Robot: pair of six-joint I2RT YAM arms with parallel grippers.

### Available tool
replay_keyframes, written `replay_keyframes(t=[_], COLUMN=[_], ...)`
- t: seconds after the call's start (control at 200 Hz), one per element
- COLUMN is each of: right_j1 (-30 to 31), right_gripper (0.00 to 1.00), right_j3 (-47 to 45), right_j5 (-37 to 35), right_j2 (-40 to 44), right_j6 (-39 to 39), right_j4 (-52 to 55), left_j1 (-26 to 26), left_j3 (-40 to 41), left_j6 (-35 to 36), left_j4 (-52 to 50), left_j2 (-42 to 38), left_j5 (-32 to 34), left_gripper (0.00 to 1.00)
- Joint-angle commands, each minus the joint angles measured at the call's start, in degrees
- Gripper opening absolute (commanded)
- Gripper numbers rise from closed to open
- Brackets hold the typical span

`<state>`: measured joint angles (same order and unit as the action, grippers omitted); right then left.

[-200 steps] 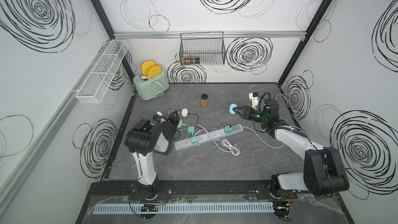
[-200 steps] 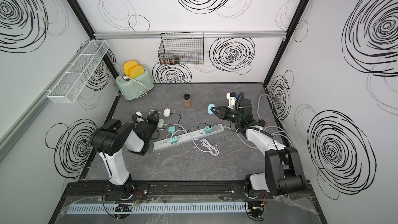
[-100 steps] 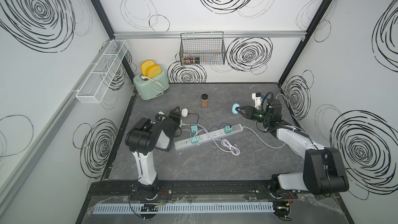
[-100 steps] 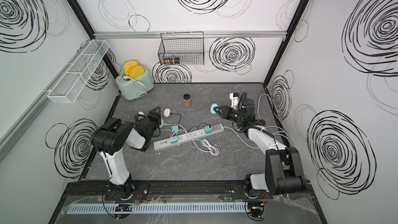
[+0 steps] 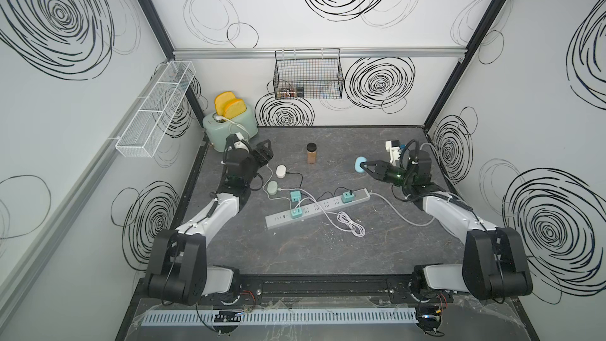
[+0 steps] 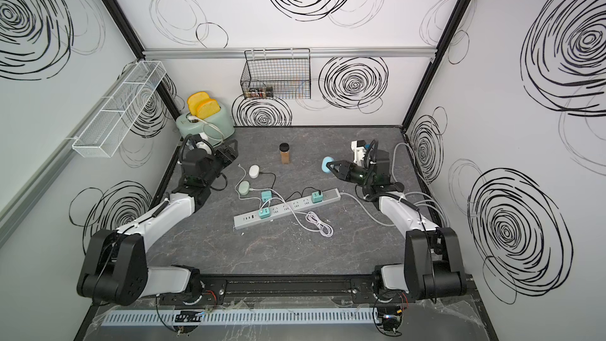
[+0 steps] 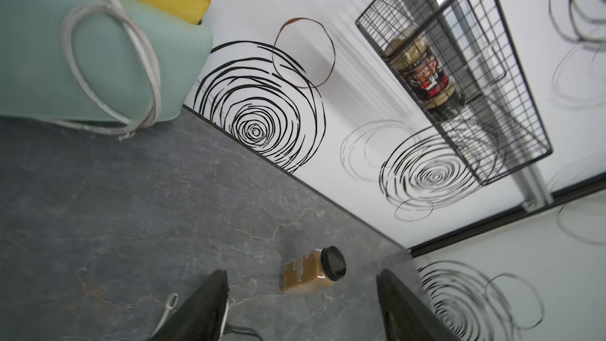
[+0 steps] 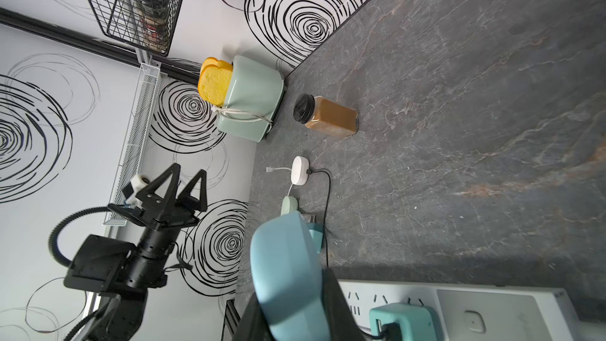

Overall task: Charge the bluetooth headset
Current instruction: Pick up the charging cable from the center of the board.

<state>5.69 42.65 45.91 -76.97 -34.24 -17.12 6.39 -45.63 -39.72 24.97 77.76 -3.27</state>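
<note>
Sitting between letting the cable go and plugging in, by the look of it. Holding the left pincer point(image 8: 189, 168) spread wide and empty, lifted off the surface point(image 5: 328, 257) near the toaster point(image 5: 229, 123). Leaving the white cable end point(image 8: 269, 169) loose beside the white case point(image 5: 280, 171). Clamping the blue headset case point(image 5: 358, 161) in the right pincer point(image 5: 364, 167), aloft beyond the power strip point(image 5: 318, 211). Next, probably: bringing that case down to the cable end, regrasping the plug, lining it up with a port not visible here. Against a second ago: raised and opened the left pincer, then low and shut among the cables; barely shifted the right.
</note>
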Motion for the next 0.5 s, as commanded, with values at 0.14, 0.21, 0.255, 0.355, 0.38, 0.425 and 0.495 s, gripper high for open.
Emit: replay_keyframes(t=[0.14, 0.21, 0.255, 0.355, 0.38, 0.425, 0.495], right_j1=[2.3, 2.6, 2.6, 2.8, 2.9, 2.8, 2.9], right_gripper=[0.27, 0.28, 0.28, 0.28, 0.28, 0.28, 0.29], right_j3=[2.3, 2.6, 2.4, 2.2, 2.2, 2.3, 2.3], right_j5=[-0.8, -0.3, -0.1, -0.3, -0.3, -0.2, -0.1], right_j2=[0.1, -0.5, -0.6, 0.0, 0.1, 0.4, 0.5], right_j6=[4.5, 4.8, 4.7, 4.5, 4.5, 4.7, 4.7], right_j4=[1.9, 2.8, 2.9, 2.7, 2.8, 2.9, 3.2], left_j1=[-6.0, -5.3, -4.8, -4.0, -4.0, -4.0, -3.9], left_j3=[-10.3, -10.4, -9.8, -4.4, -3.0, -1.0, 0.3], left_j6=[25.4, 28.4, 28.1, 22.6, 20.6, 18.1, 15.5], left_j4=[-18.9, -20.7, -22.0, -15.9, -14.0, -10.9, -9.2], left_j2=[3.4, 5.4, 6.5, 7.5, 7.6, 7.8, 8.9], left_j5=[-3.2, -3.1, -2.2, -5.3, -6.1, -8.5, -8.3], left_gripper=[0.63, 0.65, 0.64, 0.62, 0.6, 0.59, 0.59])
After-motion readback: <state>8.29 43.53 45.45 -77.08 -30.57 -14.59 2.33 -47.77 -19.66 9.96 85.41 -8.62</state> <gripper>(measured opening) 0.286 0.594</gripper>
